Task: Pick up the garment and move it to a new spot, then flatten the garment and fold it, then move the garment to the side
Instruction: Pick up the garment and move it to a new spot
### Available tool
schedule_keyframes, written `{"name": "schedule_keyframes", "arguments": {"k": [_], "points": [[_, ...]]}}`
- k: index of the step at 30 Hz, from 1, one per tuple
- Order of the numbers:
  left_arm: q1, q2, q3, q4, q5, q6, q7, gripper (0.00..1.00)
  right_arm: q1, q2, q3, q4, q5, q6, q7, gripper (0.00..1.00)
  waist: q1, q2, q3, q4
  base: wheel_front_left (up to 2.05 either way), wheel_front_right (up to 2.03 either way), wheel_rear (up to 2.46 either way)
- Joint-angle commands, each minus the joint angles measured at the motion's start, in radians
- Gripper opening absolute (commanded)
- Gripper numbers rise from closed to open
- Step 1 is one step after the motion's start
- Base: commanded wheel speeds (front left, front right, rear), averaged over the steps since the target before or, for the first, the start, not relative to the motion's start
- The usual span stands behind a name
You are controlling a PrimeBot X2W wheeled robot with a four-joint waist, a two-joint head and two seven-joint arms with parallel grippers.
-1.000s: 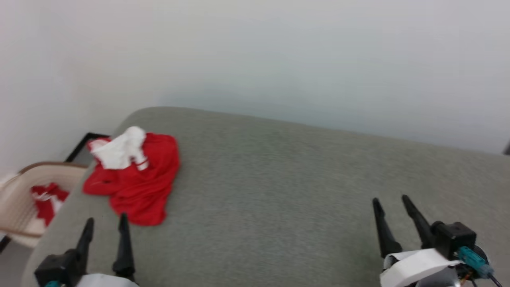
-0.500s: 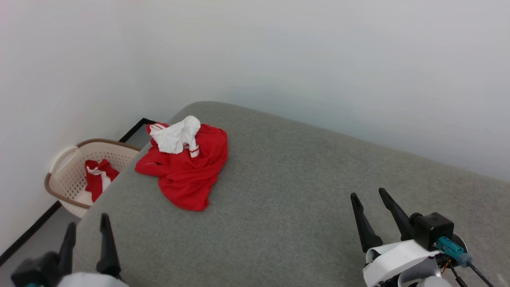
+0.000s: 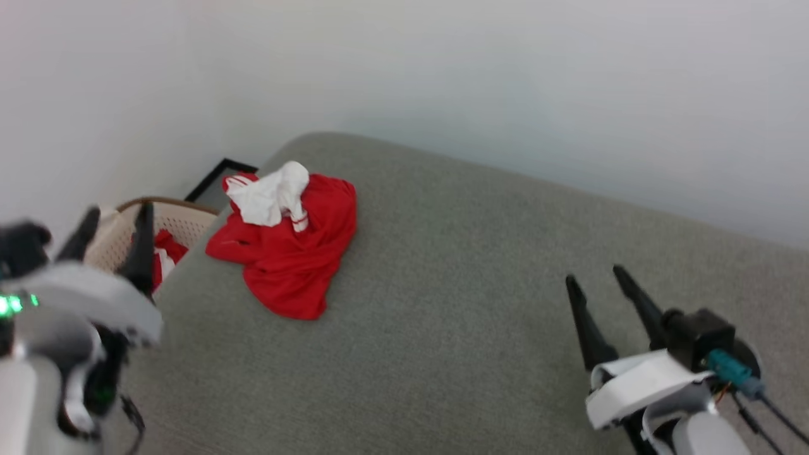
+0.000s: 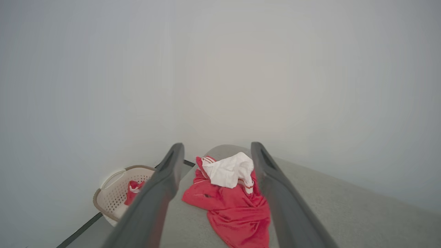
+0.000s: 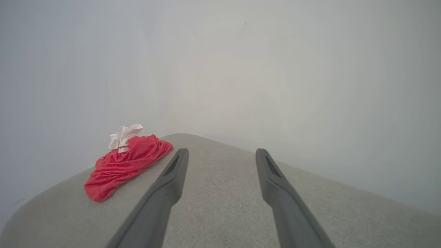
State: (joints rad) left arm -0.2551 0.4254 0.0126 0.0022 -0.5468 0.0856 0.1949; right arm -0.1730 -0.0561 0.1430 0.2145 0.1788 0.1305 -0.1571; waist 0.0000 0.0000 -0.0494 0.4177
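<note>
Head view: the garment (image 3: 284, 253) lies in a crumpled heap at the far left corner of the grey cushion (image 3: 442, 303), close to the rounded edge, with the white wall (image 3: 442, 69) behind.

Your left gripper (image 3: 120, 213) is raised at the left of the frame. Its fingers are spread wide with nothing between them, and it is well short of the heap. Your right gripper (image 3: 594, 275) sits low on the right, well apart from the cloth, equally wide and empty.

Left wrist view: you get the heap framed between the two fingers, and the wall of the beige laundry basket (image 4: 113, 196) on the floor just off the cushion's corner. A second red-and-white piece (image 4: 132, 191) lies inside it.

Right wrist view: this gives you the side profile. The red mass slumps low toward the cushion edge, and the white part stands up at its far end.

Garment look:
- The red body is deeply creased, with one lobe trailing toward you.
- A white sleeve is bunched on top at the far side.
- Red-and-white striped trim shows at the sleeve's edge.
</note>
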Motion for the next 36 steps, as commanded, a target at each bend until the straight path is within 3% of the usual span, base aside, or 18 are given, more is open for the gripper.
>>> {"name": "schedule_keyframes", "arguments": {"k": [1, 8, 20, 26, 36], "points": [[-0.051, 0.009, -0.003, 0.022, -0.016, -0.017, 0.024, 1.0, -0.022, -0.013, -0.005, -0.017, -0.007, 0.0, 0.005, 1.0, 0.0, 0.0, 0.11, -0.074, 0.0, 0.0, 0.0], [-0.281, 0.084, -0.02, 0.199, -0.088, -0.065, 0.216, 1.0, -0.086, -0.051, -0.005, -0.112, -0.019, 0.0, 0.049, 1.0, 0.0, 0.0, 0.287, -0.156, 0.0, 0.0, 0.0], [-0.545, 0.133, -0.069, 0.509, -0.145, -0.099, 0.457, 1.0, -0.165, -0.094, 0.016, -0.243, -0.018, 0.0, 0.1, 1.0, 0.0, 0.0, 0.51, -0.264, 0.0, 0.0, 0.0], [-0.607, 0.142, -0.095, 0.672, -0.139, -0.118, 0.499, 1.0, -0.168, -0.102, 0.022, -0.28, -0.011, 0.0, 0.115, 1.0, 0.0, 0.0, 0.551, -0.297, 0.0, 0.0, 0.0], [-0.652, 0.082, -0.159, 0.956, -0.108, -0.131, 0.493, 1.0, -0.157, -0.115, 0.023, -0.315, -0.012, 0.0, 0.144, 1.0, 0.0, 0.0, 0.56, -0.306, 0.0, 0.0, 0.0]]}}
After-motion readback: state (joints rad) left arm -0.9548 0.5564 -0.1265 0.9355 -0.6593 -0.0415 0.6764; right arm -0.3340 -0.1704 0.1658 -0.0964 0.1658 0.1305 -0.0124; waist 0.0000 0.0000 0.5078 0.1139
